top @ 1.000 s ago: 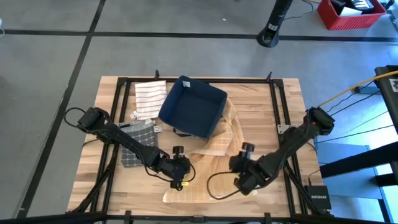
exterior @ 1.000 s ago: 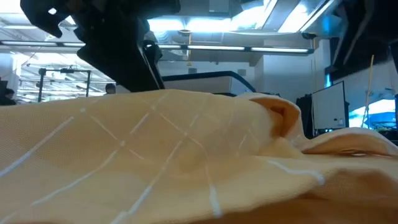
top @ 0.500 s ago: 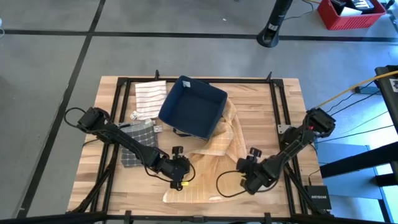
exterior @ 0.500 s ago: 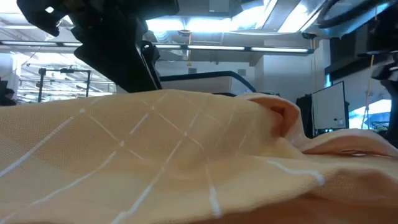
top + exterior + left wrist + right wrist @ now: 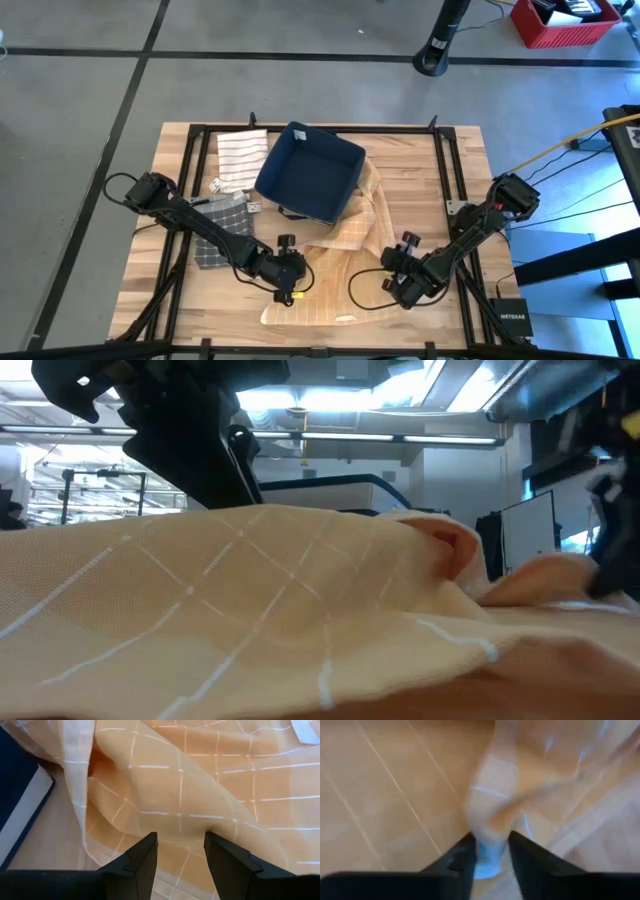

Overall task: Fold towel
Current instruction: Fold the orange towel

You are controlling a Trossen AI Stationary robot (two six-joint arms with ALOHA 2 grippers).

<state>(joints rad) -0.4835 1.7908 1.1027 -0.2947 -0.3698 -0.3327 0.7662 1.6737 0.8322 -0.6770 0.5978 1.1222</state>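
An orange towel [image 5: 345, 235] with a white grid lies crumpled at the table's middle, running from the blue box to the near edge. Its far end leans against the box's side. My left gripper [image 5: 296, 283] is over the towel's left part and partly open. In the low view the towel [image 5: 250, 600] rises as a hump in front of that arm. My right gripper [image 5: 392, 290] is low at the towel's right edge, closing on a narrow fold of it [image 5: 489, 855]. My left gripper is above the towel's cloth [image 5: 181, 837] with a gap between its two fingers, which slant down toward it from the table's left. Creases run under the fingers. The cloth there stands raised, and the rest lies on the table. My right gripper is closing on a narrow fold at the towel's right edge [image 5: 487, 837] between its two fingers, slanting down from the table's right. The picture is blurred, so one layer or several cannot be told. The fold lies low, just above the table.
The open blue box [image 5: 310, 170] stands at the far middle. A white striped cloth [image 5: 240, 158] and a grey checked cloth [image 5: 222, 228] lie to its left. A black frame [image 5: 445, 170] runs round the tabletop. Bare wood shows at the far right.
My right gripper has come down toward the table's near edge and onto the towel's right edge, rolling a little as it sank. In the low view the towel's right part has bulged up beside it. The left arm has kept still.
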